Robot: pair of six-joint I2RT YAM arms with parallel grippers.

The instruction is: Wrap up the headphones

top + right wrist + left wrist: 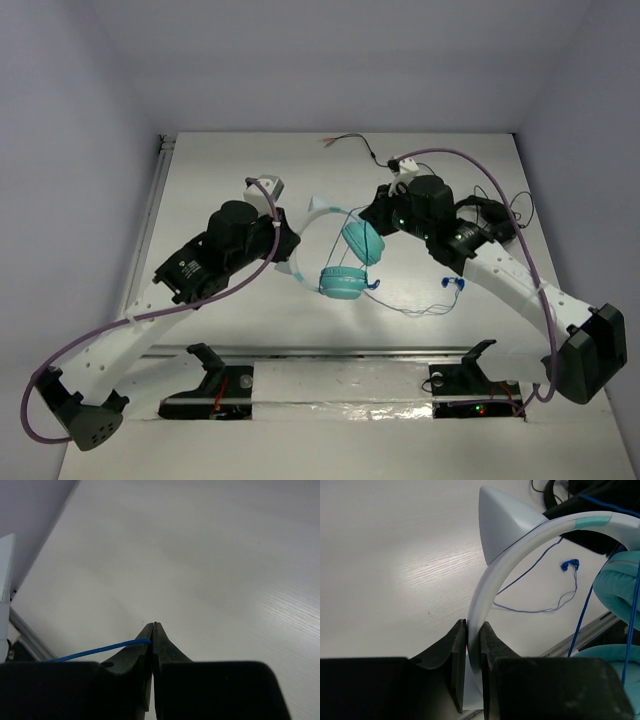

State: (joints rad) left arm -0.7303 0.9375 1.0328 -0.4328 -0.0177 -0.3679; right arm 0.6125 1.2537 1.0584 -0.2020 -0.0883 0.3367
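The headphones [345, 282] are held off the table at the middle, two teal cups hanging below a pale headband [520, 545] with a pointed ear [500, 522]. My left gripper [473, 625] is shut on the headband's middle, at the left of the cups [292, 252]. A thin blue cable [440, 300] runs over the cups and trails in loops on the table to its earbuds [569, 565]. My right gripper [154, 625] is shut on this cable [95, 651], just right of the upper cup [378, 207].
Black headphones with a black cable [495, 215] lie at the back right beside the right arm. A loose red and black wire [350, 140] lies at the far edge. A metal rail [330, 352] runs along the near edge.
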